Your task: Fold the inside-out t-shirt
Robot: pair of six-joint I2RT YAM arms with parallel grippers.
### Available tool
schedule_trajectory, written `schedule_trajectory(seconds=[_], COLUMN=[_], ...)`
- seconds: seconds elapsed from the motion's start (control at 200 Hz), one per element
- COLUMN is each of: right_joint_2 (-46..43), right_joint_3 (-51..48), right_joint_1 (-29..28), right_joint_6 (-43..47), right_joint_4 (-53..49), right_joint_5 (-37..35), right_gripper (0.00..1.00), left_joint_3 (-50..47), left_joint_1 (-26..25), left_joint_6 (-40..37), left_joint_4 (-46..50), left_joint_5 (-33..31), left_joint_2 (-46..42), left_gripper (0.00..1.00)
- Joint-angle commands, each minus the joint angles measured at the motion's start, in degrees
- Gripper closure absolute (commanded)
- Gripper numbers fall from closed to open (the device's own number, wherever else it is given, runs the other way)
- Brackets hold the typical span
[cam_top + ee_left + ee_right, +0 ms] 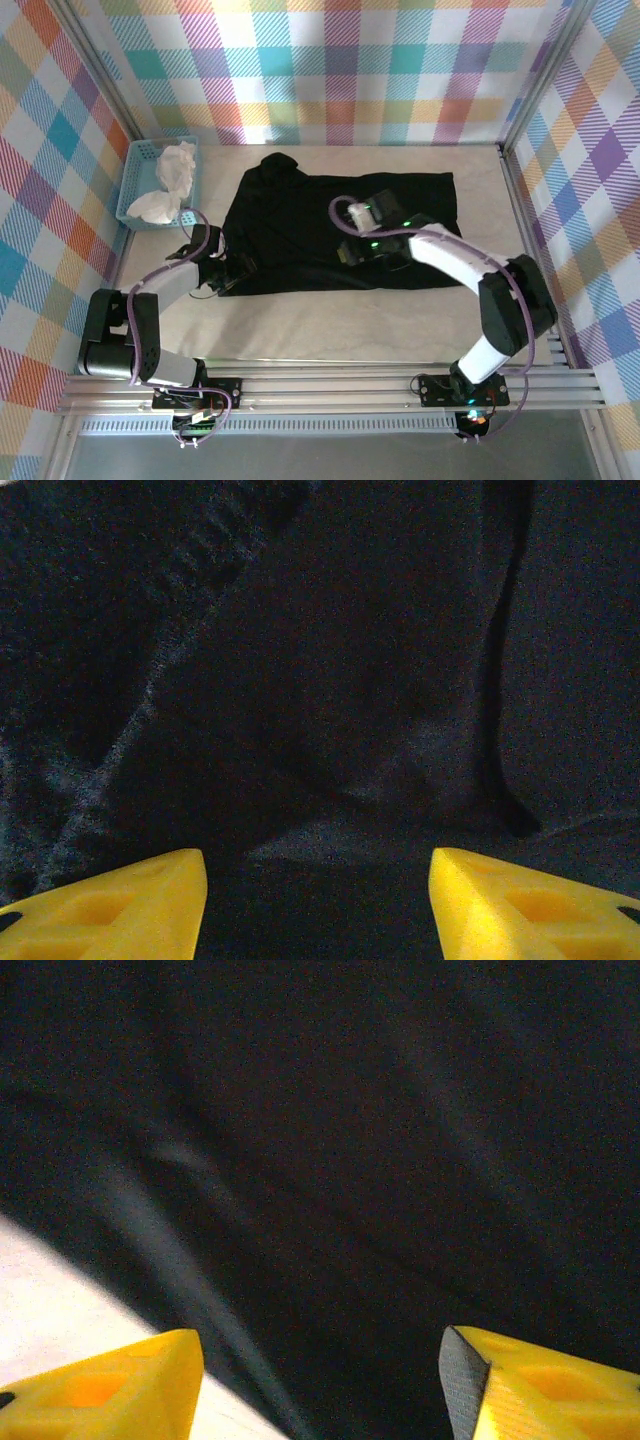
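The black t-shirt (pixel 300 225) lies spread on the table, with no print showing. A bunched part rises at its far left corner. My left gripper (pixel 228 272) is at the shirt's near left corner. In the left wrist view its yellow fingers (pixel 120 905) stand wide apart over wrinkled dark fabric (pixel 330 700), so the left gripper (pixel 316 905) is open. My right gripper (pixel 365 255) hovers over the shirt's near edge at the middle. The right gripper (pixel 320 1385) is open too, with black cloth (pixel 380 1160) and a strip of pale table (pixel 50 1300) below it.
A light-blue plastic basket (pixel 128 185) holding a white cloth (pixel 172 178) stands at the far left of the table. Bare table (pixel 330 325) lies between the shirt and the arm bases. Checked walls enclose the table on three sides.
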State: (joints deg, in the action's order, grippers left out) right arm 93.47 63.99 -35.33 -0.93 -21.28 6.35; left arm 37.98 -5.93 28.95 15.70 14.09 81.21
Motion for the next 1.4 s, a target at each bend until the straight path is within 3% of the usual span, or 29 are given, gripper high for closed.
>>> schedule_trajectory(seconds=[0.0, 0.22, 0.56, 0.64, 0.915, 1.01, 1.395], right_joint_2=[7.18, 21.45, 33.19, 34.86, 34.53, 32.34, 22.78], right_joint_3=[4.91, 18.10, 29.96, 32.07, 33.21, 31.72, 21.92], right_joint_1=[-5.65, -12.39, -14.06, -14.08, -14.00, -13.38, -4.68], right_joint_6=[10.54, 18.78, 21.18, 21.38, 20.40, 18.21, 3.38], right_joint_4=[9.42, 8.30, 4.00, 2.85, 3.32, 5.49, 13.73], right_joint_5=[5.78, 6.29, 6.08, 5.57, 4.47, 4.11, 8.11], right_gripper=[0.35, 0.33, 0.35, 0.42, 0.89, 0.99, 1.00], left_joint_3=[-0.80, -1.60, -3.13, -3.36, -4.23, -4.45, -4.75], left_joint_1=[-0.35, 0.02, 0.16, 0.20, 0.25, 0.31, 0.25], left_joint_6=[0.98, 0.67, -0.12, -0.17, -0.38, -0.43, -0.82], left_joint_4=[1.52, 1.73, 1.47, 1.38, 1.16, 1.10, 1.71], left_joint_5=[-1.27, -2.38, -2.97, -2.76, -2.92, -3.17, -3.28], left_joint_2=[-2.47, -2.38, -2.53, -2.42, -2.50, -2.41, -3.67], left_gripper=[0.39, 0.39, 0.39, 0.39, 0.39, 0.39, 0.39])
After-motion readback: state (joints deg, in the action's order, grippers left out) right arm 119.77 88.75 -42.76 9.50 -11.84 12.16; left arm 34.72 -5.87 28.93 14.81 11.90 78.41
